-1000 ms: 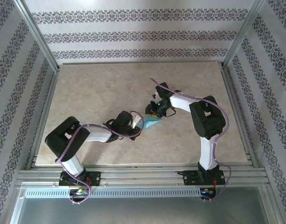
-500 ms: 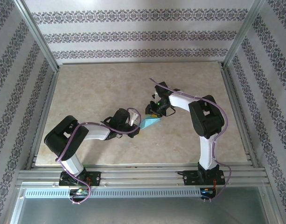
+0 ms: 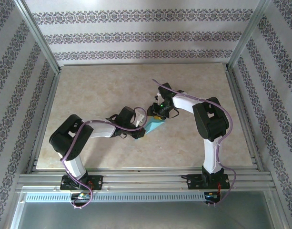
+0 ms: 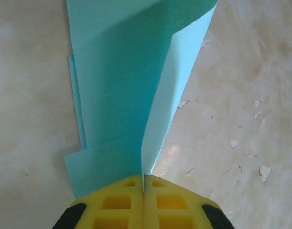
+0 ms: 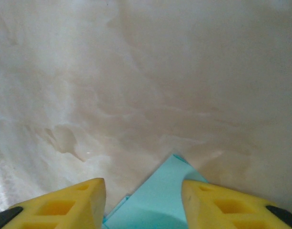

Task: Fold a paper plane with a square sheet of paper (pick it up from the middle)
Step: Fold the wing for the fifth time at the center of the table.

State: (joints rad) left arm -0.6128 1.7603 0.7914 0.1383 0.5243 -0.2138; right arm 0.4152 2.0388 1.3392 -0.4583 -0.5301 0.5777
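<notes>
The turquoise paper [image 3: 154,126], partly folded, lies on the beige table [image 3: 103,86] near its middle, between the two arms.

The left gripper [image 4: 144,183] has its yellow pads [image 4: 117,202] pressed tight together, pinching a raised fold at the near edge of the paper. One flap stands up from the pinch and the other layers lie flat on the table.

The right gripper [image 5: 143,191] has its fingers [image 5: 65,200] spread about halfway and grips nothing. A pointed corner of the paper shows between them. Whether they touch it I cannot tell.
</notes>
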